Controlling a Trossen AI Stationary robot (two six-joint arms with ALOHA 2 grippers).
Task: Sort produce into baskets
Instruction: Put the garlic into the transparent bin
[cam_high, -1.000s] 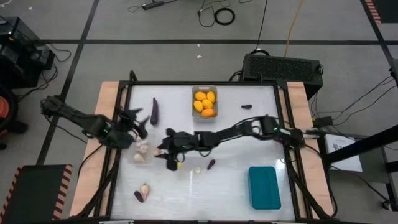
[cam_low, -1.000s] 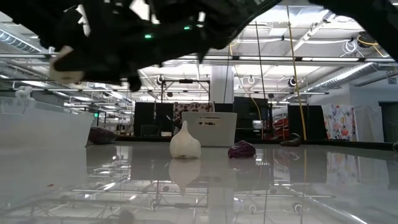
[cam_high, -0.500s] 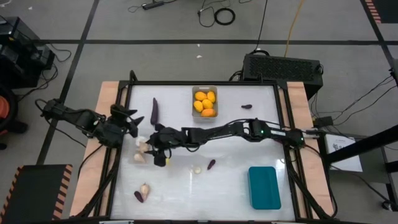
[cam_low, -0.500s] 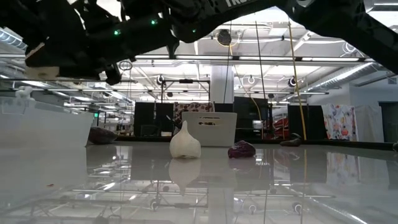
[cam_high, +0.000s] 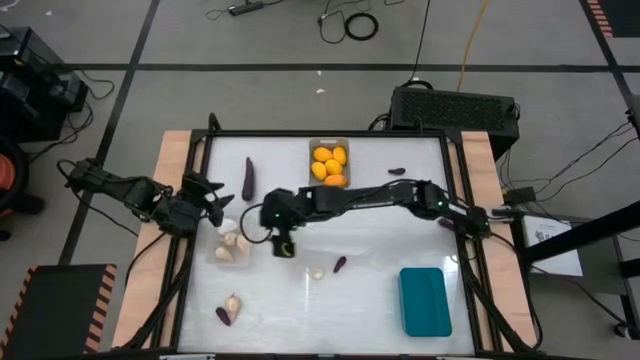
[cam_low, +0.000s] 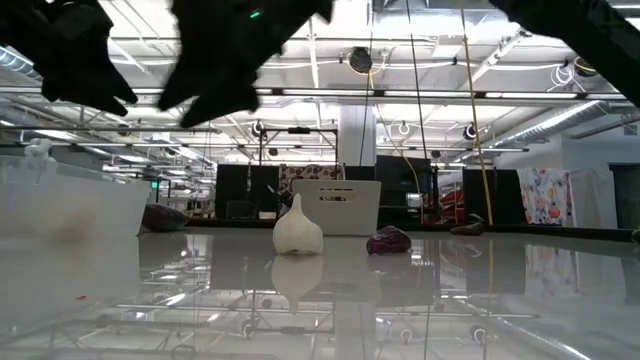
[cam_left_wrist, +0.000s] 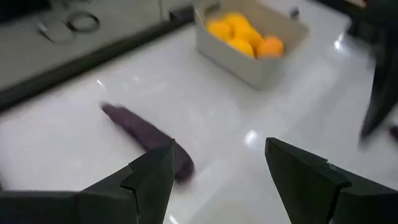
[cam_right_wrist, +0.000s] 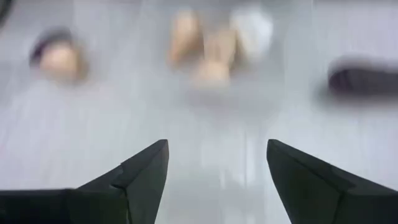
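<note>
The clear basket (cam_high: 213, 258) at the table's left holds several pale garlic bulbs (cam_high: 232, 243). The grey basket (cam_high: 312, 148) at the far middle holds orange fruits (cam_high: 329, 166). The teal basket (cam_high: 425, 301) stands near right. My right gripper (cam_high: 283, 247) is open and empty just right of the clear basket, above the table. My left gripper (cam_high: 216, 197) is open and empty at the clear basket's far side, near a long eggplant (cam_high: 248, 178). That eggplant also shows in the left wrist view (cam_left_wrist: 146, 135). Loose garlic (cam_high: 317, 272) and a small eggplant (cam_high: 340, 264) lie in the middle of the table.
Another garlic bulb (cam_high: 233, 303) and an eggplant piece (cam_high: 222, 315) lie near left, and a small eggplant (cam_high: 397, 171) lies far right. In the low view a garlic bulb (cam_low: 298, 232) and a purple piece (cam_low: 388, 240) lie before the grey basket (cam_low: 337, 205).
My right gripper carried a pale bulb toward the table's left edge, up to the clear basket. It has since drawn back toward the right, and the bulb no longer shows between its fingers. My left gripper has drawn back a little toward the table's left edge.
</note>
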